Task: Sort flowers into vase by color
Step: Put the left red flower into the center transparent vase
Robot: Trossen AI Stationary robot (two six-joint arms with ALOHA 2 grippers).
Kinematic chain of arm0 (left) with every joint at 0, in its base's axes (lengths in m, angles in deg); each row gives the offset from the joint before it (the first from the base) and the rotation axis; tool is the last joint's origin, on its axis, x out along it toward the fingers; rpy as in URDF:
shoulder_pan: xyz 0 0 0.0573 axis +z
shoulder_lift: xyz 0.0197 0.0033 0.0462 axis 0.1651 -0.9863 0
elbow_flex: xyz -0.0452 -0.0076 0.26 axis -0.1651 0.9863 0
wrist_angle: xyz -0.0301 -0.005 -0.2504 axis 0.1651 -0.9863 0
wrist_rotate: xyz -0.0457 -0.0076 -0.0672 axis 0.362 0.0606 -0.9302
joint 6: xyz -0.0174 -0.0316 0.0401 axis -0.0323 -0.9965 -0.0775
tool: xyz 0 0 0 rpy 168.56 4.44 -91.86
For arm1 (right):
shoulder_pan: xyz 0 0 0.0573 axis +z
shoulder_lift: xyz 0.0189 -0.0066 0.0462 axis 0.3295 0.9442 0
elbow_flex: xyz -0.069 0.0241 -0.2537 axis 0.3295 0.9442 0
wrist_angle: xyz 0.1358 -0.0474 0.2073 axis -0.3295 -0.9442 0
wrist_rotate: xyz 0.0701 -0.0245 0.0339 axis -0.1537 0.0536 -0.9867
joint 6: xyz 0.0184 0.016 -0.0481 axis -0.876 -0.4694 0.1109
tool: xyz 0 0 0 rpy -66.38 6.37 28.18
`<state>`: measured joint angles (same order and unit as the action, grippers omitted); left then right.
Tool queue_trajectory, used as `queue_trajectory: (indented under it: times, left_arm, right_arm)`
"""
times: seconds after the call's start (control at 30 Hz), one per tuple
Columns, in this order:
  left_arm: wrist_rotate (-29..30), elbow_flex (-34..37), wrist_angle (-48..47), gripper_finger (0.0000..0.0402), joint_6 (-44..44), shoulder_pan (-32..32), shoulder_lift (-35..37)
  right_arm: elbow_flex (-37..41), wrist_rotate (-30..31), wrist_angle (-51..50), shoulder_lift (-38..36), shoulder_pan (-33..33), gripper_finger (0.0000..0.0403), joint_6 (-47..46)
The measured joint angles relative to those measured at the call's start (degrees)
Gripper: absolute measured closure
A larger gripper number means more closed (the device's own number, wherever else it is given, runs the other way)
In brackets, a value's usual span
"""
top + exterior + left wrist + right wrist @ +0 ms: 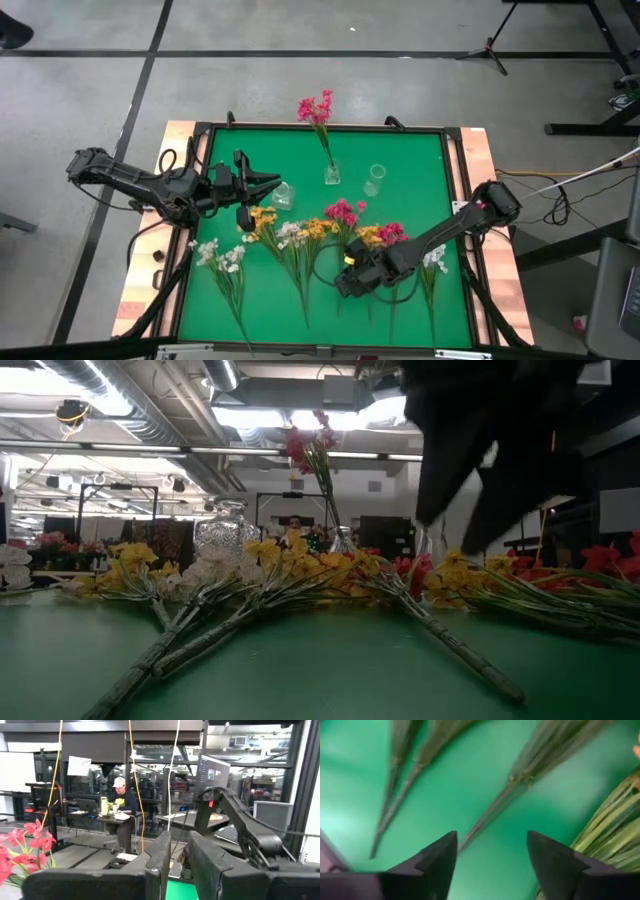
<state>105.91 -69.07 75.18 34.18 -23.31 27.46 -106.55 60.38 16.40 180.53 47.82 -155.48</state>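
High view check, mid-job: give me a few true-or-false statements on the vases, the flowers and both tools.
1. A pink flower stands in the middle vase. True.
2. The right tool grips a white sprig. False: open, empty, above stems on the mat.
3. The vase right of the middle one is empty. True.
4. The left tool is over the white flowers. False: it is by the left vase.

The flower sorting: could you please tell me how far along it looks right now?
Done: one pink flower stands in the middle vase. In hand: nothing held; the right pincer hangs open over green stems, while the left pincer waits by the left vase. Left: the yellow, white and pink sprigs on the green mat; the right vase is empty.
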Motion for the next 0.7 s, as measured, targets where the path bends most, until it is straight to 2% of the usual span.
queue_trajectory:
  times: [0.13,0.27,0.7]
  left_arm:
    - [0.0,0.02,-0.01,0.0337,-0.03,0.0,0.0]
    - [0.0,0.02,-0.01,0.0337,-0.01,0.0,0.0]
    - [0.0,0.02,-0.32,0.0337,-0.01,0.04,0.0]
  right_arm:
    - [0.0,0.37,0.21,3.09,-0.22,0.0117,-2.97]
    - [0.0,2.55,0.31,3.92,-0.84,0.0101,-6.0]
    - [0.0,6.61,3.01,5.94,-3.21,0.0111,-8.62]
